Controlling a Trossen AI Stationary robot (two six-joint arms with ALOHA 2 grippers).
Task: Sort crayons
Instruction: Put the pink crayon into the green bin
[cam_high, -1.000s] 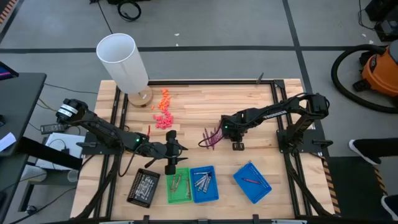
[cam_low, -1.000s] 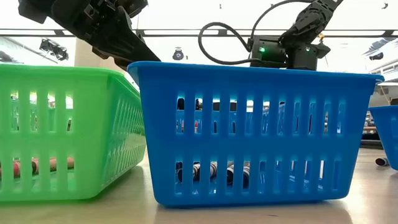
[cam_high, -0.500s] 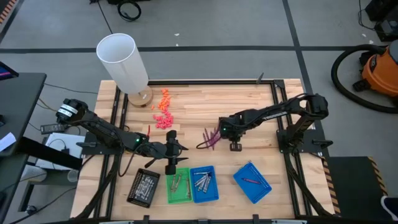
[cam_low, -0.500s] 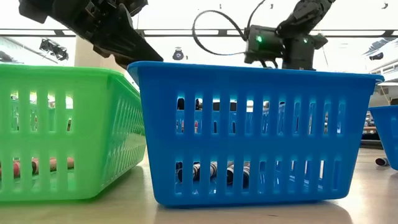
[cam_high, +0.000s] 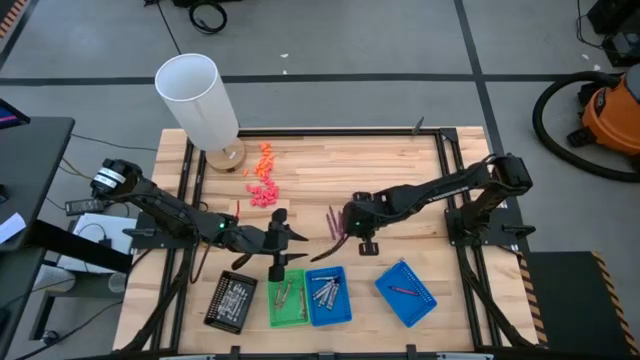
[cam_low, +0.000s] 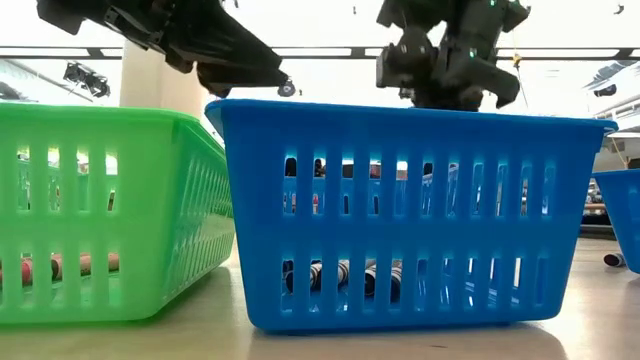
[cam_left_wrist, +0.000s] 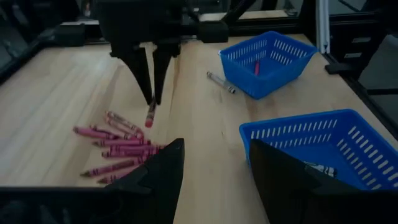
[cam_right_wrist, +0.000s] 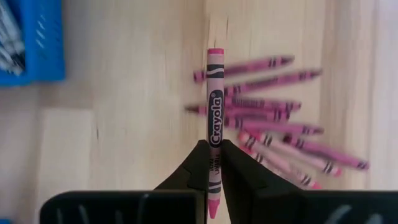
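High: right hand over the wooden desk, beside the loose magenta-pink crayons.
Left wrist: left hand spread, holding nothing, with the blue slotted plastic tray just ahead.
Right wrist: fingers pressed together, pinching one magenta-pink paper-wrapped crayon above the pile.

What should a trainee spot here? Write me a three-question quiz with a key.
1. True or false: the right gripper is shut on a pink crayon.
2. The left gripper is: A open and empty; B shut on a crayon; C shut and empty.
3. What colour are the crayons in the loose pile on the table?

Key: 1 true; 2 A; 3 pink.
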